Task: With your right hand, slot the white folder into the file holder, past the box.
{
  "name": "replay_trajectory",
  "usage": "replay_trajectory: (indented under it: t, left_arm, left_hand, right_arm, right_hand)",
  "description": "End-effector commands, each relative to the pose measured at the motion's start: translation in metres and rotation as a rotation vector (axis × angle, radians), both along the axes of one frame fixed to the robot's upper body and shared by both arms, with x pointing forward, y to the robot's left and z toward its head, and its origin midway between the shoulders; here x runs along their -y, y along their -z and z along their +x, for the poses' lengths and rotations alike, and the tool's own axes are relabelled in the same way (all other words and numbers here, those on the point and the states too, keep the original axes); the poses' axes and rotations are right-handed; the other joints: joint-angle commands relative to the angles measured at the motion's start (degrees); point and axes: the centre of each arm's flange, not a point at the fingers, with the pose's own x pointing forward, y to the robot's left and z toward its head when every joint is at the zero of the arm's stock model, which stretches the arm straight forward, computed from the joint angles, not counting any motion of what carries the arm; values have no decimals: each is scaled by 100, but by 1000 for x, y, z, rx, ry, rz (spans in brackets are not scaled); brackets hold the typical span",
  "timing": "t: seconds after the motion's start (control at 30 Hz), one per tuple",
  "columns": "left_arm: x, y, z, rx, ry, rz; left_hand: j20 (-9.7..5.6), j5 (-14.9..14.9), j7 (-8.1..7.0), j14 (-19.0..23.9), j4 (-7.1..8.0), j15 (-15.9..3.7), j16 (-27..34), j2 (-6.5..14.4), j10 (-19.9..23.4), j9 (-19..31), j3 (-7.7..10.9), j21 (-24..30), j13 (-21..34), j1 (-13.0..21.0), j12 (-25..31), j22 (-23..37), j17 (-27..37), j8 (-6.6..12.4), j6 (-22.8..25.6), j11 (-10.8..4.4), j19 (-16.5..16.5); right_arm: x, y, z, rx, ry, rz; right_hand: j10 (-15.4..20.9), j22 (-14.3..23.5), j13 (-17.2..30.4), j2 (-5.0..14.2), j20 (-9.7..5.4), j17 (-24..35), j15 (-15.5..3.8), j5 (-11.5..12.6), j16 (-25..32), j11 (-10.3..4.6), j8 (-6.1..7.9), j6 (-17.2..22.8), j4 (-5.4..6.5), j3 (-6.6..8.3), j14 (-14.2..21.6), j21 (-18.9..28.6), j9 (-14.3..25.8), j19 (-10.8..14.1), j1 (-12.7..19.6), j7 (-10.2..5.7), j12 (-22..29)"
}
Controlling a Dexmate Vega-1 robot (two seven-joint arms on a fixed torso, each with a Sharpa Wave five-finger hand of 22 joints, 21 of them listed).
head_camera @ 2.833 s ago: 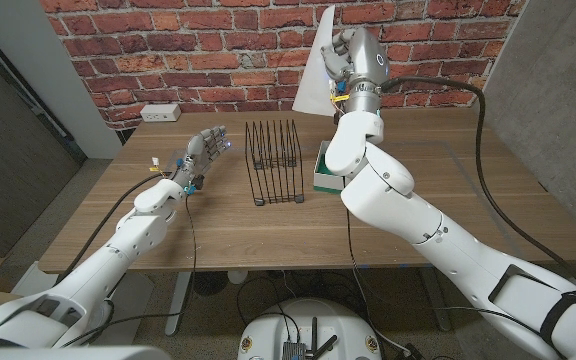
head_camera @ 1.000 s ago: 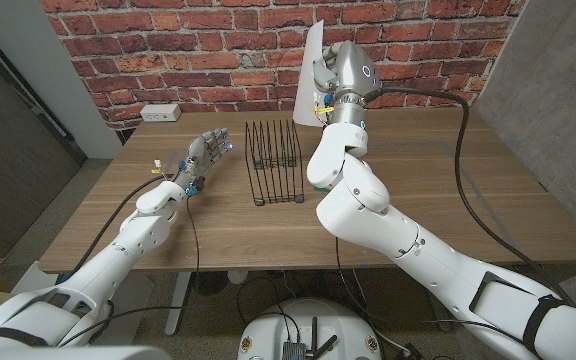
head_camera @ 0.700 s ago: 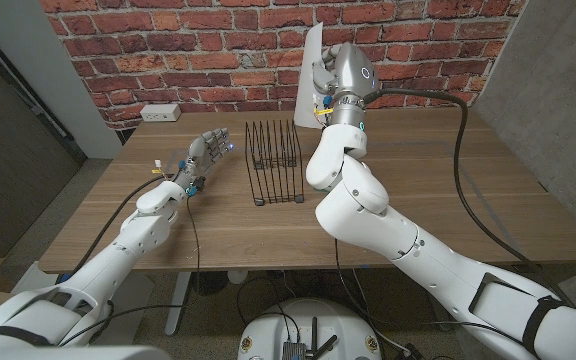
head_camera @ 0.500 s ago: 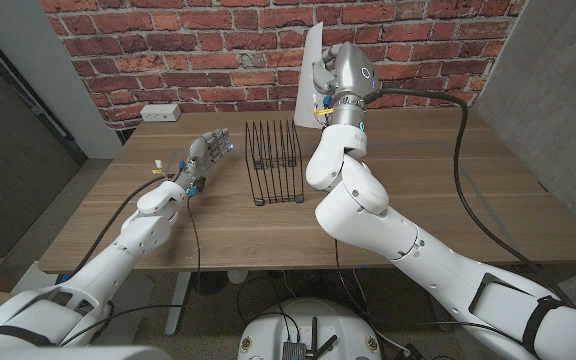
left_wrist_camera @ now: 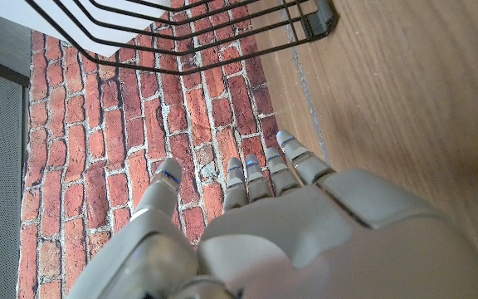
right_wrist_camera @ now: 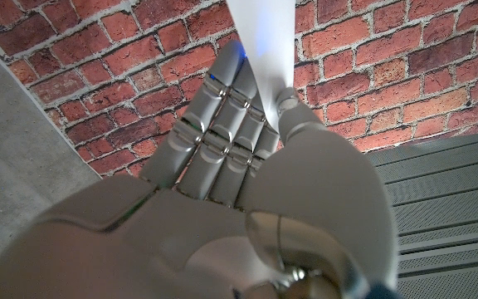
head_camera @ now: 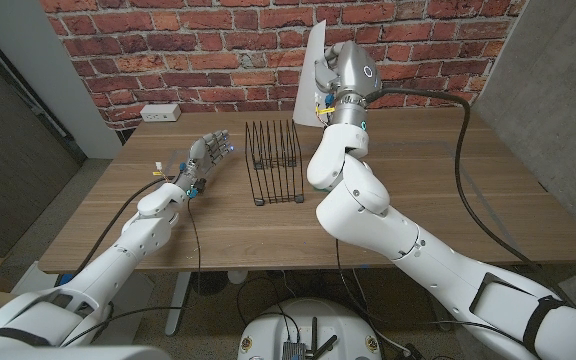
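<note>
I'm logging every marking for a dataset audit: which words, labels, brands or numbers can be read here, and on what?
None can be read.
white folder, held by the right robot hand: blank.
file holder: no label.
wall outlet: too small to show any marking.

Office-like room; brick wall (head_camera: 168,45); wooden table (head_camera: 268,225).

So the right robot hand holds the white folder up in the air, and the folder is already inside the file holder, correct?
Not quite. The right robot hand does hold the folder up, but the folder is not in the file holder yet; the holder's slots stand empty on the table. The head view shows it.
</note>
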Motion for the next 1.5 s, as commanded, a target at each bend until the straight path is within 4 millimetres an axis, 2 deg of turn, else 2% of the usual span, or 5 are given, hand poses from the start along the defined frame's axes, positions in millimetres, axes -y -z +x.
replay_trajectory:
  t: [0.03, 0.77, 1.5]
  left_arm:
    - [0, 1, -1, 0, -3, -3]
    - [0, -3, -2, 12, -8, -3]
    - [-1, -4, 2, 13, -1, -3]
  left_hand:
    - [-302, 39, -10, 54, 0, -247, 23, 143, 54, 33, 20, 16, 11, 9, 11, 18, 3, 18, 65, 18, 52]
    - [-305, 39, -6, 48, 0, -247, 21, 143, 48, 33, 23, 13, 11, 9, 9, 18, 3, 19, 72, 27, 45]
    - [-297, 39, -7, 49, -1, -249, 21, 141, 47, 33, 24, 15, 11, 9, 8, 18, 2, 16, 65, 19, 50]
  right_arm:
    - [4, -8, -5, 37, 12, 0]
    - [-4, -17, -7, 64, -27, -18]
    - [-17, -7, -4, 14, -74, -47]
  right_hand:
    - [65, 12, 24, -5, -10, 18, -30, 45, -19, -12, 7, 86, -7, 54, 27, 56, 23, -36, 72, 0, -5]
    - [59, 7, 52, -5, -9, 43, -25, 47, -45, -18, -19, 67, -3, 65, 36, 102, 25, -61, 68, -13, -38]
    - [67, 3, 60, -12, -7, 69, -23, 47, -72, -10, -37, 70, -3, 73, 44, 154, 28, -83, 64, -2, -78]
